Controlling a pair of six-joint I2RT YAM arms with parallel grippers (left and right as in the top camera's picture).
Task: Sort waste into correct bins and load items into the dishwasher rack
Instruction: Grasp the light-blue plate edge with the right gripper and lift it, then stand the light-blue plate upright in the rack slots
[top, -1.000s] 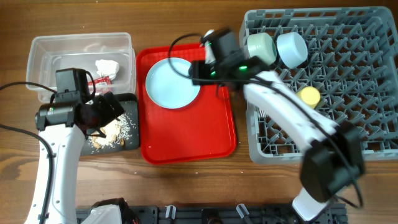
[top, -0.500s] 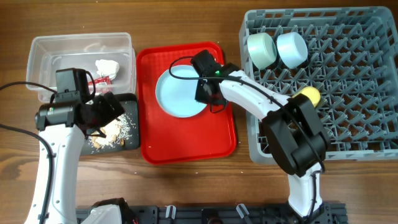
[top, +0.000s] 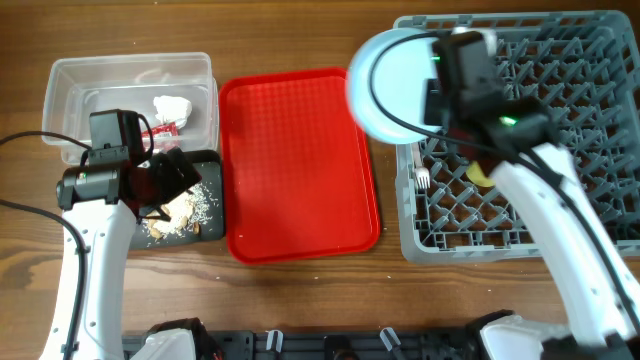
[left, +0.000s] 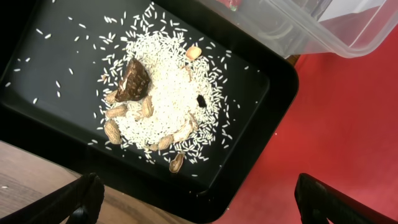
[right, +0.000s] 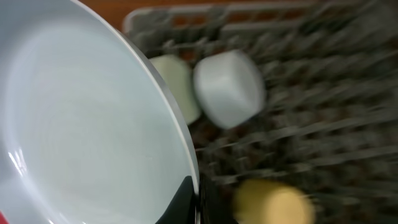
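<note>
The left arm (top: 95, 240) comes up from the bottom left of the overhead frame. Its white link runs to a black wrist at left centre, and the left hand (top: 168, 180) points toward the frame's right, tilted downward. In the left wrist view its two fingers (left: 84, 199) sit in the bottom corners, spread wide with nothing between them.

The right arm (top: 560, 220) reaches from the lower right to the upper right. There the right hand (top: 437, 95) is clamped on the rim of the pale blue plate (top: 385, 80). In the right wrist view two dark fingers show at the bottom edge.
</note>
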